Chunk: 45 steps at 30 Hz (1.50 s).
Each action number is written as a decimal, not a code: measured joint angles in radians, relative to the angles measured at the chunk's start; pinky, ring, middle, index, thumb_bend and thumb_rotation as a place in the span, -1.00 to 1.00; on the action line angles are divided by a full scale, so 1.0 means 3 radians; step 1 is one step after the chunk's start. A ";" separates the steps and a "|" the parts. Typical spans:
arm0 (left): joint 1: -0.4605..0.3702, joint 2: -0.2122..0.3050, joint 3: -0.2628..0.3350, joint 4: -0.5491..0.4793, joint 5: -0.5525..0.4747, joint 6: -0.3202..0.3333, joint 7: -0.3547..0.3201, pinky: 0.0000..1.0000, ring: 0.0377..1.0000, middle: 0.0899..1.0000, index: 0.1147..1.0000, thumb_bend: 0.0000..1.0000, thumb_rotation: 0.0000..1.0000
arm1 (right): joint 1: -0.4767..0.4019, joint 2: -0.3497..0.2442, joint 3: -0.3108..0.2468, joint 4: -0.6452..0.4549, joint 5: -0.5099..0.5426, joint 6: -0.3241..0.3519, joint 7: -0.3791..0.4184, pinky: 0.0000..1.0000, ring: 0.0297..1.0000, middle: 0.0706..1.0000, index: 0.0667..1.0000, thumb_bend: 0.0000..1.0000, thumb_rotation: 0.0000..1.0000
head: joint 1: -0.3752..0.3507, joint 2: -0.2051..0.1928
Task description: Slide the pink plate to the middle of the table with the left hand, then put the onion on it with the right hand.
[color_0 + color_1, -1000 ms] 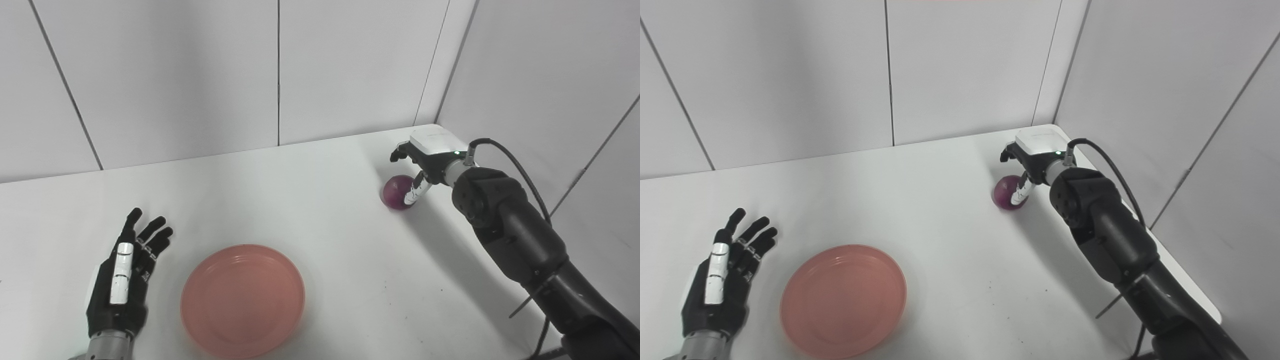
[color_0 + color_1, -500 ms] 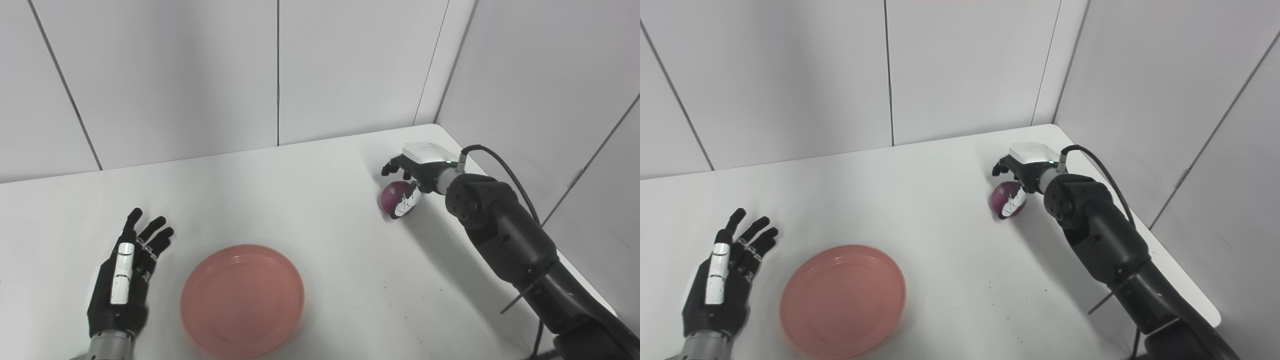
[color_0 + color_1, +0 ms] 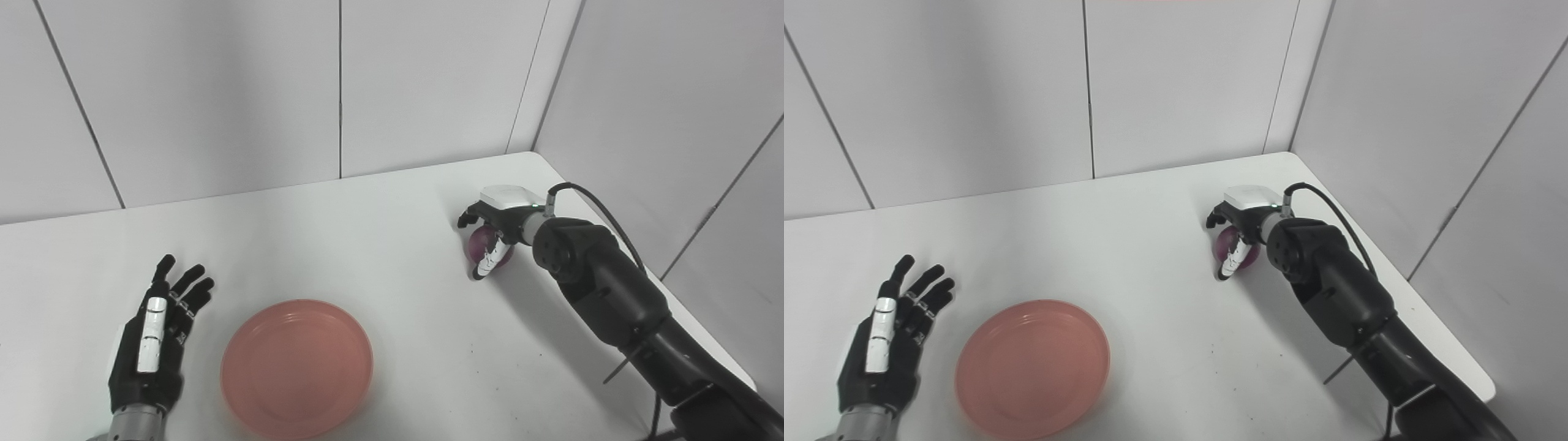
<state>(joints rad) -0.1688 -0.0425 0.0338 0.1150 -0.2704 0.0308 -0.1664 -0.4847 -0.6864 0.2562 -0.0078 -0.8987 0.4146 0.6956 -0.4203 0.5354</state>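
Near the counter's [image 3: 380,233] far right corner, the right hand [image 3: 499,220] curls its fingers [image 3: 487,260] around the round purple onion [image 3: 484,242]; its long axis cannot be told. The pink plate [image 3: 297,367] lies flat near the front edge, beside the left hand [image 3: 150,346], fingers spread and released.

Matt pink plate [image 3: 297,365] — glossy onion [image 3: 481,242].

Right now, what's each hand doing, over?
Left hand open, flat beside plate. Right hand closing around onion, grip unconfirmed. Nothing between onion and plate.
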 measured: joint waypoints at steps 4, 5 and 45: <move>0.0000 -0.0003 0.0000 -0.0002 -0.0002 0.0008 0.0000 0.74 0.60 0.63 0.84 0.33 0.50 | -0.0026 -0.0002 0.0046 0.0012 -0.0084 0.0015 0.0068 0.12 0.50 0.65 0.55 1.00 -0.66 | 0.0000 0.0000; 0.0000 -0.0003 0.0001 -0.0002 -0.0003 0.0016 0.0000 0.74 0.60 0.63 0.84 0.33 0.50 | -0.0036 -0.0003 0.0058 0.0013 -0.0109 0.0027 0.0115 0.14 0.51 0.66 0.55 1.00 -0.67 | 0.0000 0.0000; 0.0000 -0.0007 -0.0013 -0.0053 -0.0039 0.0101 0.0001 0.66 0.58 0.64 0.83 0.34 0.49 | -0.0095 0.0020 -0.0106 0.0059 -0.0184 0.0142 0.0569 0.10 0.29 0.39 0.42 0.85 -0.68 | 0.0015 0.0041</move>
<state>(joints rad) -0.1688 -0.0447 0.0298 0.0992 -0.2821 0.0611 -0.1661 -0.5131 -0.6803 0.2244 0.0099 -0.9538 0.4572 0.8664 -0.4157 0.5476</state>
